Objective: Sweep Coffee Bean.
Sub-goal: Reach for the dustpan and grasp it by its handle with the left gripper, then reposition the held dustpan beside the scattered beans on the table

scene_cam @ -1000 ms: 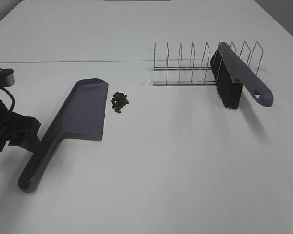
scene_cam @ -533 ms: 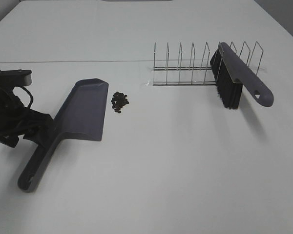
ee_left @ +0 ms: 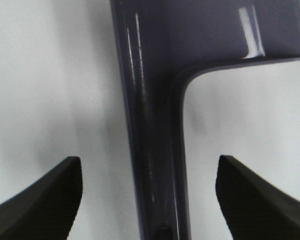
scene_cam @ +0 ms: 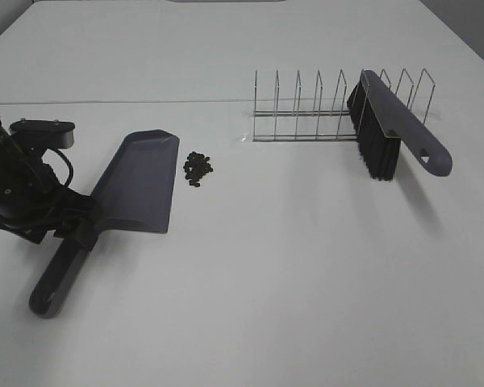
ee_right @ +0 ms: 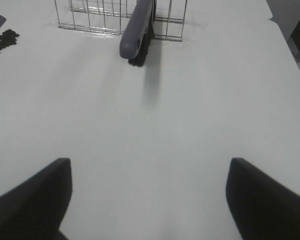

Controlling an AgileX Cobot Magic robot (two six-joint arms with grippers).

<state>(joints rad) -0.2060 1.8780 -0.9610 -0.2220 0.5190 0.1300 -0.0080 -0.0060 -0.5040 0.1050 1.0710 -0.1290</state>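
Jaws of the left gripper [ee_left: 148, 165] stand wide apart astride the handle of the dustpan [scene_cam: 137, 181], whose length runs between them. The coffee bean [scene_cam: 198, 168] pile lies on the desk [scene_cam: 290, 266] just beside the pan's long edge, away from the handle. The right gripper [ee_right: 149, 167], equally wide, is well apart.

Bright, even overhead light; white table [scene_cam: 290, 274] nearly washed out. Soft shadow beside the brush [scene_cam: 395, 114]. Glare streaks on dustpan [ee_left: 152, 85]; my left wrist view blurry close-up.

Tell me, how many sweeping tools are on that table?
2. The grey dustpan lies on the left beside the coffee beans; the brush rests in the wire rack on the right. None seems hidden.
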